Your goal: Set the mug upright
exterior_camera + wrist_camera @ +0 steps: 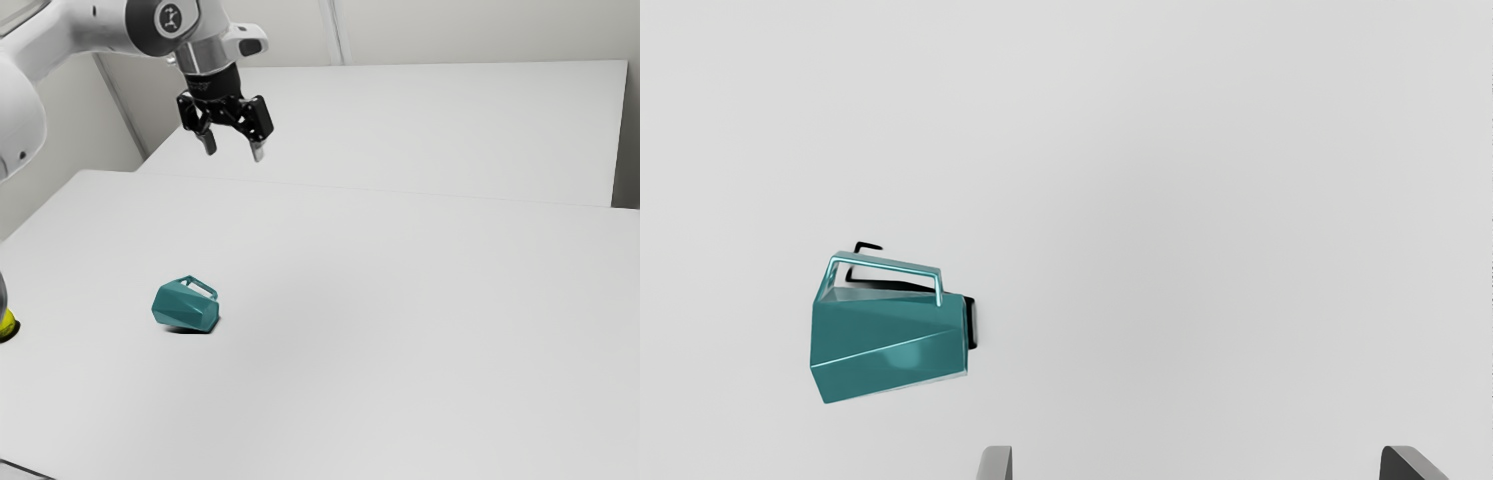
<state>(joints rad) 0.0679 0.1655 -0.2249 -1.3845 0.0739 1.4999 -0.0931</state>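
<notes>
One glossy, faceted teal mug (886, 340) lies sideways on a smooth table (420, 320).

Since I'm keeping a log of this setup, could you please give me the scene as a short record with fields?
mug: teal, faceted, lying on its side
mug handle: angular loop, empty
surface: plain white table
claw: open, above the table, holding nothing
claw to mug: apart, the mug lower and outside the gap between the fingers
other object: something yellow at the exterior view's left edge, partly out of frame, identity unclear
task status: mug not upright
</notes>
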